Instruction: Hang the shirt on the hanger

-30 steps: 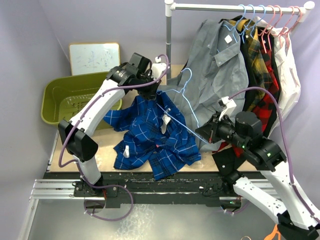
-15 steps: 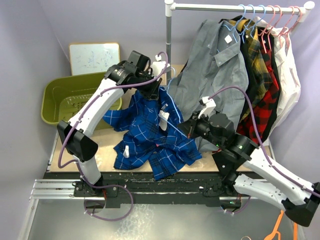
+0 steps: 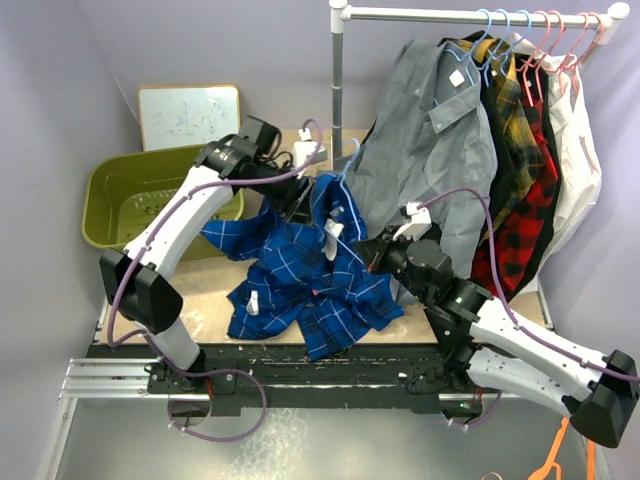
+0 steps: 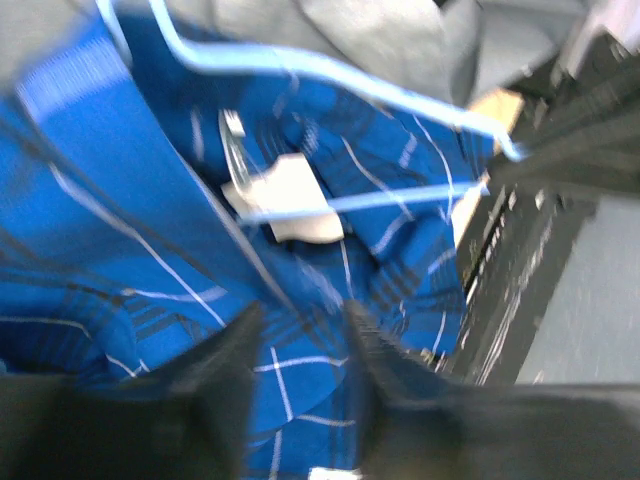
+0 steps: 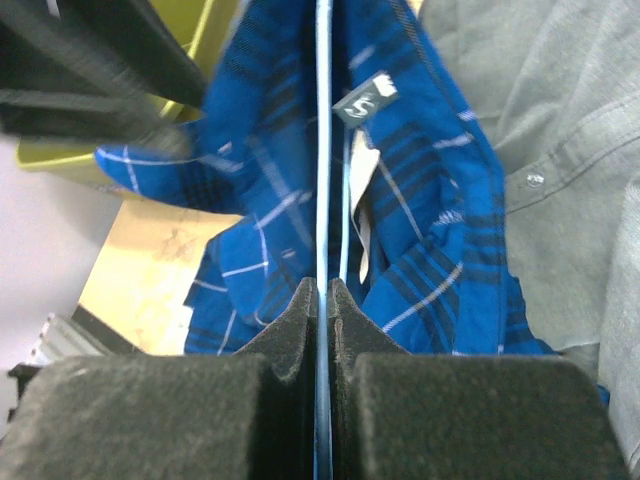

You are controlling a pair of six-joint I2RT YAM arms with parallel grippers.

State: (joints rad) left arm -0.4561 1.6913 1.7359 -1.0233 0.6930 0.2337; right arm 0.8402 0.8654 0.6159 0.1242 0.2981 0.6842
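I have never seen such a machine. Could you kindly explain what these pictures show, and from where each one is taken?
These are two robot arms fixed at the near edge of a table. One picture comes from a fixed camera above and behind them; the other two come from small cameras on the wrists. A blue plaid shirt lies mostly on the table, near a green bin and a clothes rack with hung shirts. The right gripper is shut on a light-blue hanger. The left gripper is open, close to the shirt.
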